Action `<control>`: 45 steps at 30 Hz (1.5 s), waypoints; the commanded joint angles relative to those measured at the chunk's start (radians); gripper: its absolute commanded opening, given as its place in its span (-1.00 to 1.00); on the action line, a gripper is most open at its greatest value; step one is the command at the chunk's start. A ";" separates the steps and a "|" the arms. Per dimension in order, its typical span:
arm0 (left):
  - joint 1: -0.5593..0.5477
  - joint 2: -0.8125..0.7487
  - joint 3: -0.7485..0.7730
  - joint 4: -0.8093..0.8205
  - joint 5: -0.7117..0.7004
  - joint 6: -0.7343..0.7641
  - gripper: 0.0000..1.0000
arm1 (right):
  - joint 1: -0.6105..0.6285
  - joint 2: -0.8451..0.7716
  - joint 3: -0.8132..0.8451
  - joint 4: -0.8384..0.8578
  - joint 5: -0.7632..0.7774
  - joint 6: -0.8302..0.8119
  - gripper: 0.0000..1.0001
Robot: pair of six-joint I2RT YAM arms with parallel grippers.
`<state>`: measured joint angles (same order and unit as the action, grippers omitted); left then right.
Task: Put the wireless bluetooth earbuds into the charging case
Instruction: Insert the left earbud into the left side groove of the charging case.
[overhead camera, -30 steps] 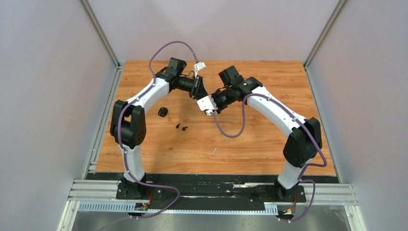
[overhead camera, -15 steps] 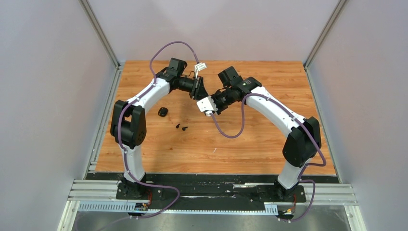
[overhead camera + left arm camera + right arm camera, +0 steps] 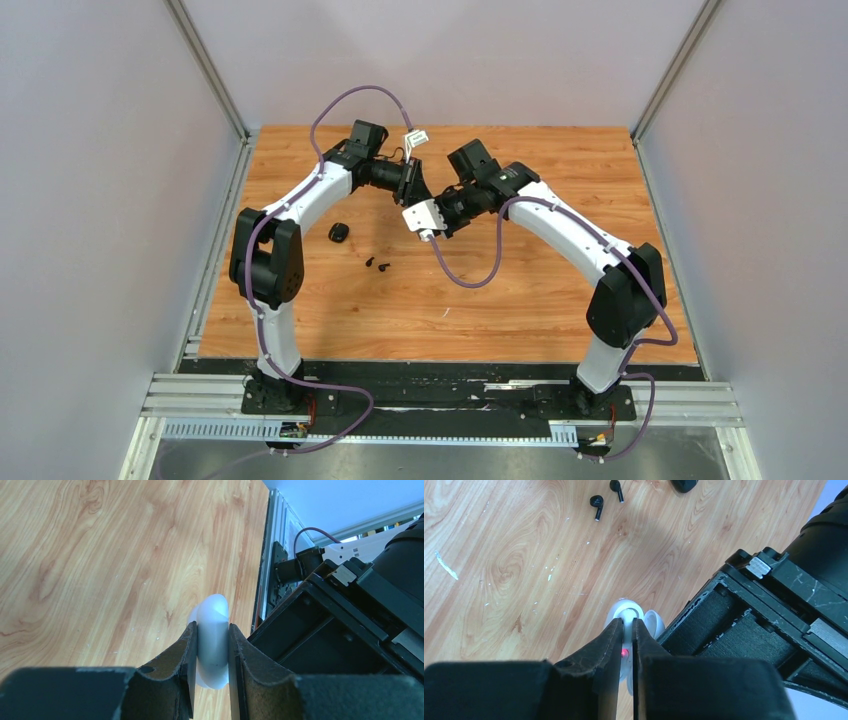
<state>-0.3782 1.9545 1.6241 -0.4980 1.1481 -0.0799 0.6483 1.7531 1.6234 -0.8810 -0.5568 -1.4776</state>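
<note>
Wooden tabletop [image 3: 560,300], pale grey walls [image 3: 100,200]

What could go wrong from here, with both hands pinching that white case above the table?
1. The left hand and right hand both clamp the smooth, rounded white case. Pulling unevenly could twist it free and drop it onto the table.
2. The right hand appears to pinch only a thin edge, which is likely a weak hold.
3. The wrists are crowded close, so a small move may knock them together.

White charging case [image 3: 212,645] pinched aloft in both jaws, 2 black earbuds [image 3: 596,502] lying together near a black case [image 3: 684,484]
</note>
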 commanded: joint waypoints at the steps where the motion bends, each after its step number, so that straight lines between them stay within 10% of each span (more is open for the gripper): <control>1: -0.004 -0.060 0.040 0.010 0.039 0.008 -1.00 | 0.012 0.010 0.018 0.050 0.017 0.039 -0.75; 45: -0.005 -0.049 0.046 0.004 0.036 0.006 -1.00 | 0.005 -0.148 0.031 0.218 0.056 0.293 -0.41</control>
<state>-0.3737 1.9545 1.6264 -0.4801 1.1328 -0.0799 0.6754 1.6970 1.5734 -0.7479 -0.4744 -1.2980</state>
